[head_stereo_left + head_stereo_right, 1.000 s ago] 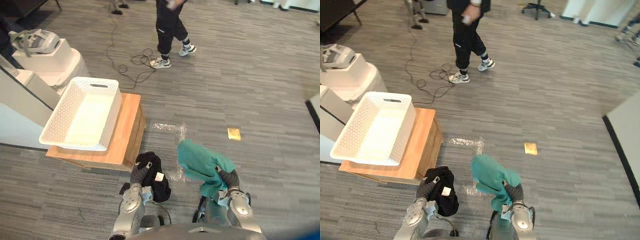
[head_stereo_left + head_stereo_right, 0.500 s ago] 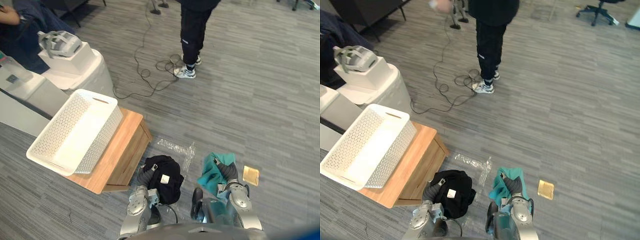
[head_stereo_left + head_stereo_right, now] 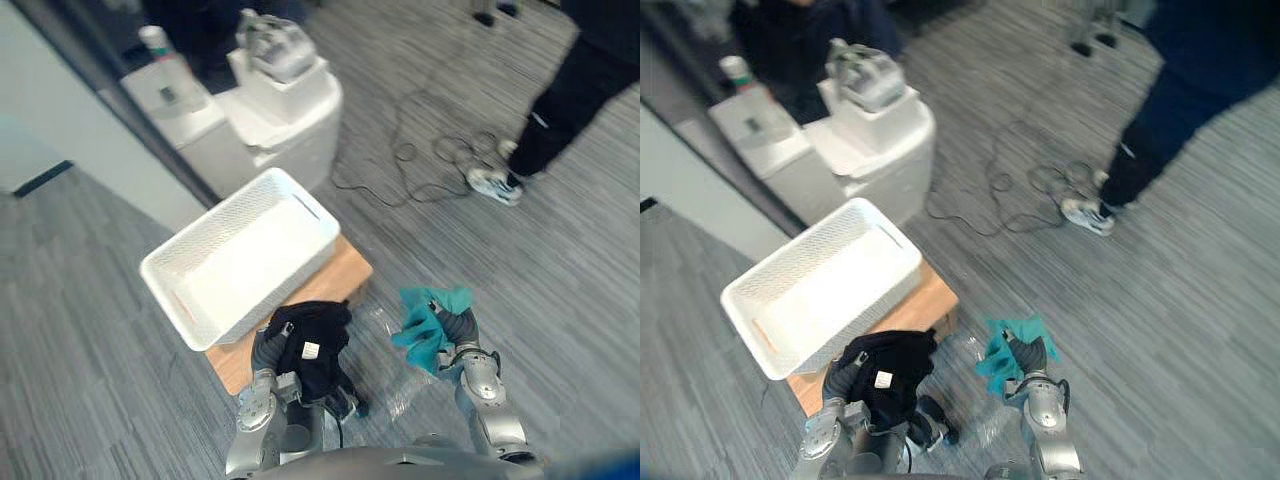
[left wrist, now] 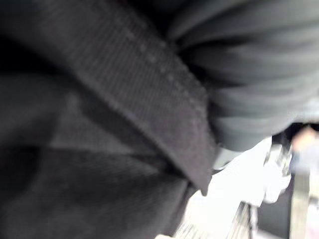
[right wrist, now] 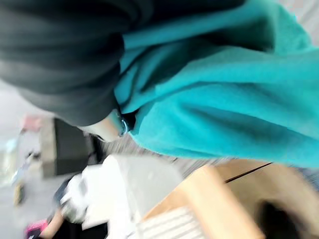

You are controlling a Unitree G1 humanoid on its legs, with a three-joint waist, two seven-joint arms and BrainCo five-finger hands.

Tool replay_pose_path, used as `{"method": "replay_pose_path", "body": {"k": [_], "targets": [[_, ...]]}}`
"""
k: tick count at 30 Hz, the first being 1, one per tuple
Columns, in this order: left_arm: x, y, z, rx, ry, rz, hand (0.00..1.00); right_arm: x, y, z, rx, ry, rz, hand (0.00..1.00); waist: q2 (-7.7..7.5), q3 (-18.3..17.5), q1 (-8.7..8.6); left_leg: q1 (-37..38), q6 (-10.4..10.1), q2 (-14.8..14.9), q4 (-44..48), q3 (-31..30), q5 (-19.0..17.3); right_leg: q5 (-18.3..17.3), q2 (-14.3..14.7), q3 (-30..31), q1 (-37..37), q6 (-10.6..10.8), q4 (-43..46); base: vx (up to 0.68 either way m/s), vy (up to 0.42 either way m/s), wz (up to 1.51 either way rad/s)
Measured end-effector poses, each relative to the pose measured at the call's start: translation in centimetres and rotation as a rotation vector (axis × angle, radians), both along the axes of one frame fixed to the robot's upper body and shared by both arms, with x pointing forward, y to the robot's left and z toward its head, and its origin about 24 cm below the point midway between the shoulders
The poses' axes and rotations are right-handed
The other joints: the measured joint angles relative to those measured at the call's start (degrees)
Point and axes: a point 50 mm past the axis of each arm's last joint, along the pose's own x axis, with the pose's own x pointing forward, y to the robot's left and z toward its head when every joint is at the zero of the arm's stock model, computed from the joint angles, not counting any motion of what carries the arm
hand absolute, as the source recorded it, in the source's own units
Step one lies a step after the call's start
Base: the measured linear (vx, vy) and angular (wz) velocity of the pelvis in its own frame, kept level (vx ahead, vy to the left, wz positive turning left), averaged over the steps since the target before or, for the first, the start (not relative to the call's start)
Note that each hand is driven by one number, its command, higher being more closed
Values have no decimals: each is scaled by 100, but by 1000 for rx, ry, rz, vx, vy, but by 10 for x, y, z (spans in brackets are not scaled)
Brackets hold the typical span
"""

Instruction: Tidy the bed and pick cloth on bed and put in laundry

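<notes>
Cloth is held in two bundles: a black cloth (image 3: 310, 345) is draped over the left hand (image 3: 266, 347), and a teal cloth (image 3: 425, 322) is bunched on the right hand (image 3: 461, 328). Each grip is buried in fabric, but both hands are clenched or nearly so. Both bundles are held off the floor, near the white laundry basket (image 3: 270, 292), which is set on a low wooden table (image 3: 350, 272) and appears empty. The picking-up is judged done. Dropping both cloths into the basket is left, and the bed's tidying cannot be judged.
</notes>
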Motion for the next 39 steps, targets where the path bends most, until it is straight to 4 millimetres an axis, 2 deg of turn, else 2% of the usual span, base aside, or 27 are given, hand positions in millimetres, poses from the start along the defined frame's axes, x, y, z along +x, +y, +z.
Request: {"method": "replay_pose_path", "body": {"k": [1, 2, 4, 6, 7, 8, 9, 10, 11, 14, 19, 22, 23, 25, 27, 31, 35, 39], "targets": [[-1, 0, 0, 10, 3, -14, 100, 0, 2, 2, 0, -10, 3, 100, -1, -40, -57, 95, -26, -22, -89, -220, 10, -219, -72, 331, -434, -104, 769, 422, -76, 137], [-1, 2, 0, 23, 4, -28, 100, 3, 8, 10, 6, -47, 15, 100, 18, -61, -82, 174, -69, -7, -154, -486, 36, -406, 9, 815, -1005, -51, 1236, 401, -111, 124], [-2, 4, -1, 37, 9, -44, 100, 4, 13, 19, 21, -88, 18, 100, 12, -64, -162, 333, -152, -6, -269, -897, 87, -638, 146, 1285, -1571, 15, 1068, 411, -150, 123], [-4, 3, -2, 37, 15, -52, 100, 4, 12, 26, 21, -118, 9, 100, -3, -78, -278, 433, -182, 20, -279, -1412, 105, -757, 416, 1886, -1981, 1, 110, 325, -214, 136], [-4, 2, -2, 38, 15, -61, 100, 2, 10, 29, 15, -129, -2, 100, -10, -88, -311, 426, -193, 52, -250, -1602, 111, -739, 617, 2292, -2091, 34, -467, 278, -325, 142], [-4, 1, -2, 40, 16, -77, 100, 0, 5, 34, -3, -152, -24, 100, -41, -102, -358, 414, -325, 87, -211, -1752, 135, -567, 864, 2891, -2134, 175, -1368, 271, -334, 140], [-4, 2, -1, 49, 11, -98, 100, -4, 1, 38, -12, -165, -49, 100, -152, -159, -378, 439, -611, 37, -197, -1783, 91, 141, 905, 3202, -2120, 146, -2118, 268, -337, 129], [-6, 3, -5, 47, 28, -103, 100, -7, -4, 40, -24, -174, -75, 100, -98, -157, -379, 533, -827, 103, -208, -1824, -20, 174, 937, 3214, -2010, 370, -2199, 245, -236, 72], [-10, -1, -8, 30, 45, -95, 100, -8, -10, 42, -45, -183, -96, 100, 3, -222, -318, 580, -993, 311, -235, -1786, 84, 258, 1074, 3097, -1876, 246, -2329, 279, -274, 30], [-22, -8, -12, -9, 73, -79, 100, -11, -25, 75, -71, -319, -183, 100, 102, -291, -278, 983, -1197, 558, -456, -1359, 216, 270, 1315, 3061, -1461, 222, -2593, 239, -229, -9], [-23, -16, -12, -47, 69, -84, 100, -10, -39, 138, -158, -611, -278, 100, 76, -400, -264, 1113, -1213, 581, -476, -1290, 228, 411, 1372, 3064, -1056, 175, -3193, 87, -21, -7], [-21, -12, -12, -61, 63, -77, 100, 3, -36, 161, -170, -732, -271, 100, -135, -494, -217, 762, -1223, 580, 133, -1338, 221, 515, 1223, 2945, -941, 224, -3499, 6, 11, 18], [-20, -11, -13, -74, 63, -69, 100, 8, -34, 169, -179, -770, -250, 100, -156, -505, -206, 673, -1223, 580, 320, -1347, 221, 516, 1170, 2900, -916, 227, -3528, -23, -8, 21], [-19, -10, -12, -87, 60, -59, 100, 18, -25, 186, -191, -853, -191, 100, -117, -523, -202, 660, -1222, 569, 346, -1472, 221, 536, 1157, 2870, -858, 249, -3571, -21, 6, 14], [-23, -11, -17, -101, 82, -53, 100, 25, -18, 200, -193, -922, -137, 100, -25, -589, -221, 761, -1223, 541, -31, -1640, 222, 552, 1193, 2671, -782, 244, -3644, -19, -10, 44], [-23, -14, -18, -110, 94, -61, 100, 36, -5, 214, -165, -977, -34, 100, 55, -642, -191, 1025, -1228, 534, -732, -1762, 261, 679, 1300, 2425, -703, 241, -3721, -39, 9, 36], [-29, -9, -21, -101, 122, -54, 100, 59, 21, 226, -127, -1008, 106, 100, -39, -697, -172, 1040, -1169, 414, -847, -1758, 328, 1000, 1243, 2437, -576, 299, -4103, -92, 55, 0], [-35, 0, -28, -85, 162, -33, 100, 75, 27, 224, -119, -970, 134, 100, -146, -761, -21, 1016, -1082, 263, -989, -1847, 464, 1054, 1118, 2352, -546, 338, -4201, -95, 23, 13]]}}
